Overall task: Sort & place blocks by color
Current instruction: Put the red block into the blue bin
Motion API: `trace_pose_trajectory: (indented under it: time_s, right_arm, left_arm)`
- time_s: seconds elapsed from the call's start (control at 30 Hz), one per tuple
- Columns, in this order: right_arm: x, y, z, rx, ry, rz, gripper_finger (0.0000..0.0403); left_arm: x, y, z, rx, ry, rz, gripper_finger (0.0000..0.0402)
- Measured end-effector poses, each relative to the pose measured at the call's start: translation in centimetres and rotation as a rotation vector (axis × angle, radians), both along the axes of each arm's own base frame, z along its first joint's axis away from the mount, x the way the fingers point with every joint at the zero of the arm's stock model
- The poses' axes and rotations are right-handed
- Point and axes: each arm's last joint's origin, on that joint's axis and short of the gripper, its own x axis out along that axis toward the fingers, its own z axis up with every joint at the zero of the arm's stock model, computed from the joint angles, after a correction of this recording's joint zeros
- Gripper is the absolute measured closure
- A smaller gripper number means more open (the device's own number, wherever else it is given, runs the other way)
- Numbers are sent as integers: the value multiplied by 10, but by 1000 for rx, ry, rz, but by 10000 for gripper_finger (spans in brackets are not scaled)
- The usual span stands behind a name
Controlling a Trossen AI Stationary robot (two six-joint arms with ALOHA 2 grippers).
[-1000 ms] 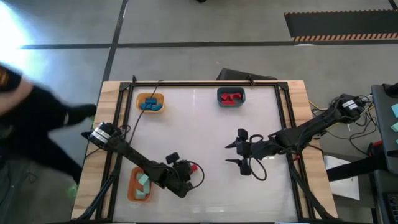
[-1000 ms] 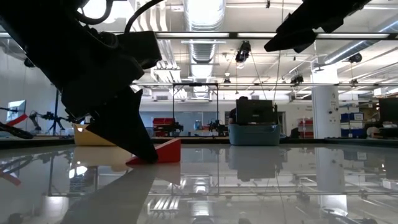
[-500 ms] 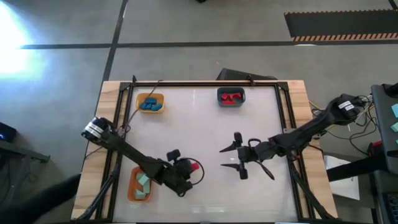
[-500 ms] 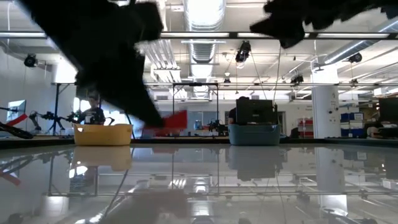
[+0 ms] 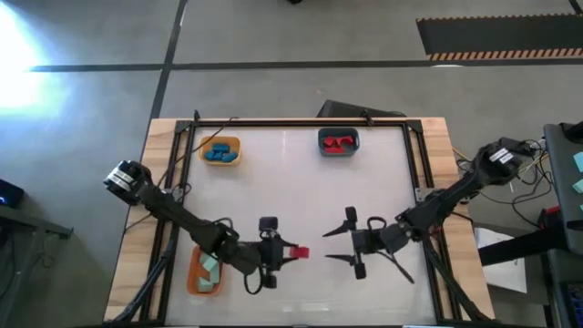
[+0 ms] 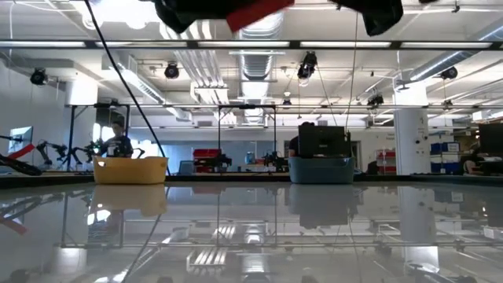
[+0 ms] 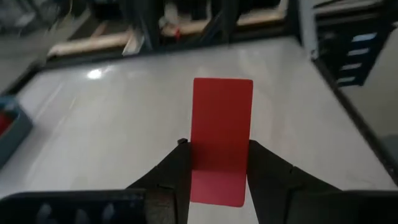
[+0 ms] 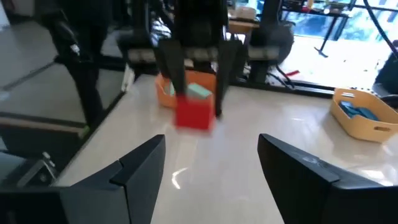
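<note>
My left gripper (image 5: pixel 288 252) hangs over the table's near middle, shut on a red bar block (image 5: pixel 299 252), which shows high up in the low view (image 6: pixel 259 11). My right gripper (image 5: pixel 332 244) is open, just to the block's right and facing it. Its wrist view shows the block (image 8: pixel 194 114) ahead of its spread fingers (image 8: pixel 142 163). Other blocks lie in trays: blue ones in the yellow tray (image 5: pixel 219 151), red ones in the dark teal-grey tray (image 5: pixel 338 142), mint ones in the orange tray (image 5: pixel 206 271). My left gripper pinches the red block between its two fingers (image 7: pixel 178 163), which sit on the two long sides near the block's rear end (image 7: pixel 217 177). The fingers come level from the table's left and lie along the block. The block is lifted clear and sticks out past the fingertips.
The yellow tray and the teal-grey tray stand near the far edge, and the orange tray (image 8: pixel 180 92) sits at the near left beside my left arm. A black frame (image 5: pixel 301 121) runs round the white table. Bare tabletop lies between the far trays and the grippers.
My left gripper has lifted the red block from the table, where its end rested a second ago, to well above it, and has carried it a little toward the table's right. My right gripper has drifted a little toward the near edge, still open.
</note>
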Motion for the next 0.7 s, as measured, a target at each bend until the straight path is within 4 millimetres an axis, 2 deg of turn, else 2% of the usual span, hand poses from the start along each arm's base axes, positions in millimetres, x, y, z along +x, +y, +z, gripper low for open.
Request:
trace_pose_trajectory:
  time_s: [0.13,0.27,0.43,0.7]
  right_arm:
    - [12,6,-27,-34,-14,-28,156]
    - [23,13,-39,-53,-102,-56,156]
    - [36,13,-38,-67,-214,-116,156]
    - [50,5,-28,-68,-234,-151,157]
  left_arm:
    - [-2,1,-3,19,-76,-53,298]
    - [-3,4,-7,13,-89,-46,298]
    - [-3,10,-11,17,-80,-29,298]
    - [2,21,-10,24,-95,37,298]
